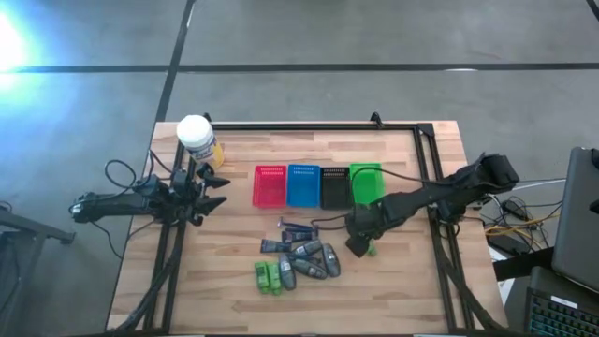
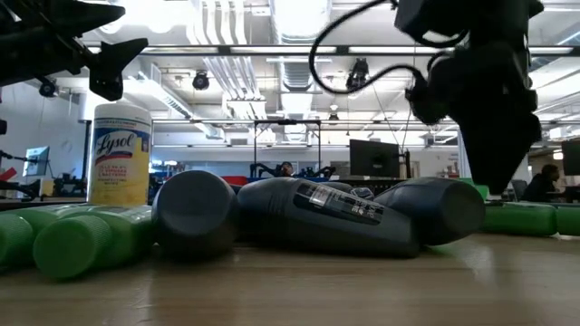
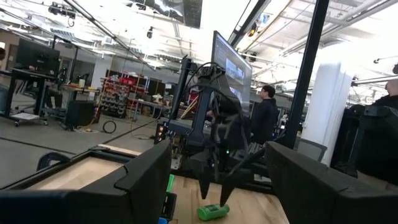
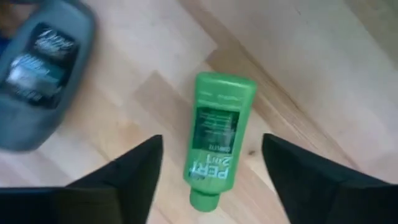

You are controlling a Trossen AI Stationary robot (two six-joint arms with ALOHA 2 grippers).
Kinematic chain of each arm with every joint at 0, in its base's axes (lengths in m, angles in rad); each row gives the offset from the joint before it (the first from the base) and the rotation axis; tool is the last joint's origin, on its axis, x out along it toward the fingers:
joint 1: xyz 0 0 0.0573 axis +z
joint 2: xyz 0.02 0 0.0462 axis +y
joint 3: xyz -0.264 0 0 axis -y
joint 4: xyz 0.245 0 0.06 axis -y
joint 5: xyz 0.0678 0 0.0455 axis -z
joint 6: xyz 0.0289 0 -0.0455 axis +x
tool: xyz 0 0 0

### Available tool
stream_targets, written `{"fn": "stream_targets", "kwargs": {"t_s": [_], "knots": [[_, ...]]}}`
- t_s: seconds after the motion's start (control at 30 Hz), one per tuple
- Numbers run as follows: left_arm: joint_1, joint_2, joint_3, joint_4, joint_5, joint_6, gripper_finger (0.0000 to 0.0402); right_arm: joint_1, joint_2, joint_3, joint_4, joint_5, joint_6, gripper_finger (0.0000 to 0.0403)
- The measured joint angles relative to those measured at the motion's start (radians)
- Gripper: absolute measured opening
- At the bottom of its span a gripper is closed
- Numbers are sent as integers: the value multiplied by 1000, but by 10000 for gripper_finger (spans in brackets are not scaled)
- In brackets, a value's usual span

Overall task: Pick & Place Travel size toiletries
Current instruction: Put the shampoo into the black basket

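A green Pert bottle (image 4: 214,134) lies flat on the wood, apart from the rest, and also shows in the high view (image 1: 371,248). My right gripper (image 4: 212,142) hangs open just above it, one finger on each side, touching nothing; in the high view it (image 1: 359,246) is right of the pile. The pile of toiletries (image 1: 295,262) holds dark grey bottles, green bottles (image 1: 269,277) and thin blue razors (image 1: 299,229). A grey bottle (image 4: 40,74) lies near the green one. My left gripper (image 1: 217,192) waits open at the table's left, raised.
Four small baskets stand in a row beyond the pile: red (image 1: 269,185), blue (image 1: 302,184), black (image 1: 334,186), green (image 1: 366,183). A white-lidded yellow jar (image 1: 198,139) stands at the far left corner beside my left arm. Bare wood lies near and right of the pile.
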Motion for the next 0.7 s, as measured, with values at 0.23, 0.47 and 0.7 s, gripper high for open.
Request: {"fn": "stream_targets", "kwargs": {"t_s": [0.23,0.47,0.7], "knots": [[0,0,0,0,0,0,264,-2,117,1,20,13,13,342],[0,0,0,0,0,0,264,-2,177,40,2,38,-28,318],[0,0,0,-2,0,0,264,-2,181,43,17,83,-41,241]]}}
